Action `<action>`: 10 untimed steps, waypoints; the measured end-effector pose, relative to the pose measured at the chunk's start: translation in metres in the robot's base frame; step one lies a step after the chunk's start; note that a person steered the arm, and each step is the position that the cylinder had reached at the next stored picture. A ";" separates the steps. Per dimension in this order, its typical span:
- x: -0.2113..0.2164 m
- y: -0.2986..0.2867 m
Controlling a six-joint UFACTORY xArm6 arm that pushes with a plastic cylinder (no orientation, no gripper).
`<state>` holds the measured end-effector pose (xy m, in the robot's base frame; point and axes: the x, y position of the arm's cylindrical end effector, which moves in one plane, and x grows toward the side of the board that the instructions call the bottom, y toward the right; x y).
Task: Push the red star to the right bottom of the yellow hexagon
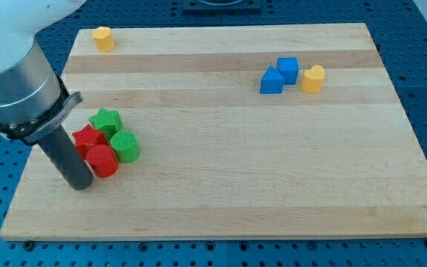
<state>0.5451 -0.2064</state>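
Observation:
The red star (87, 139) lies at the view's left among a tight cluster of blocks. The yellow hexagon (104, 38) sits far above it, at the board's top left corner. My tip (81, 185) rests on the board at the cluster's lower left. It is just below the red star and against the left side of a red cylinder (103, 160). The rod hides part of the red star's left edge.
A green star (105, 121) touches the red star's upper right, and a green cylinder (125, 146) sits to its right. At the upper right stand a blue cube (288, 70), another blue block (271, 81) and a yellow heart-like block (313, 78). The wooden board's (221, 200) left edge is close to my tip.

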 end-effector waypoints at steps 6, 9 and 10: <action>-0.073 -0.005; -0.129 -0.016; -0.129 -0.040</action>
<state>0.4159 -0.2460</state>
